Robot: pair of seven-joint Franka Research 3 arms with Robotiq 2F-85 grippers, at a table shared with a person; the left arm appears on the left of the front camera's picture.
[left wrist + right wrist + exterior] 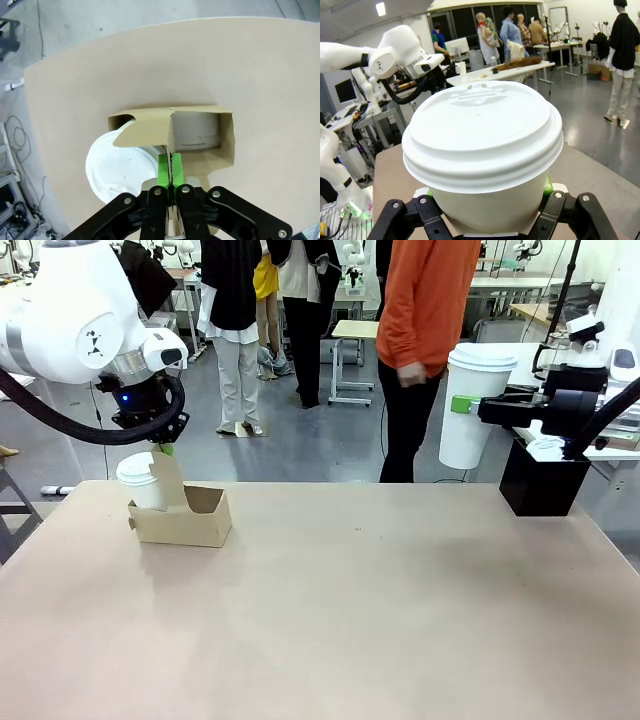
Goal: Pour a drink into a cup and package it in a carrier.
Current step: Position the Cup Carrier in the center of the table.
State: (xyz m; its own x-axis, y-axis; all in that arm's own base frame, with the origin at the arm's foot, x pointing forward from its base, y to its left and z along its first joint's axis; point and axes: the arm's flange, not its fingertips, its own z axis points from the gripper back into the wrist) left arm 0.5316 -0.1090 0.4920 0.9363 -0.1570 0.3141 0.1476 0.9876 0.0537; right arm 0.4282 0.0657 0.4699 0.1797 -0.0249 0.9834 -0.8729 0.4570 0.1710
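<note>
left tool [171,171] pinching carrier [150,131] handle, short cup [117,167] inside, black box [543,487] apart

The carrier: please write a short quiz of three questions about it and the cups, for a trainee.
1. True or false: the left tool is shut on the centre handle of the carrier.
2. What does the right tool hold? A) tall lidded cup B) glass jug C) nothing
3. How many of the carrier's slots hold a cup?
Key: 1 true; 2 A; 3 one, the short lidded cup.
</note>
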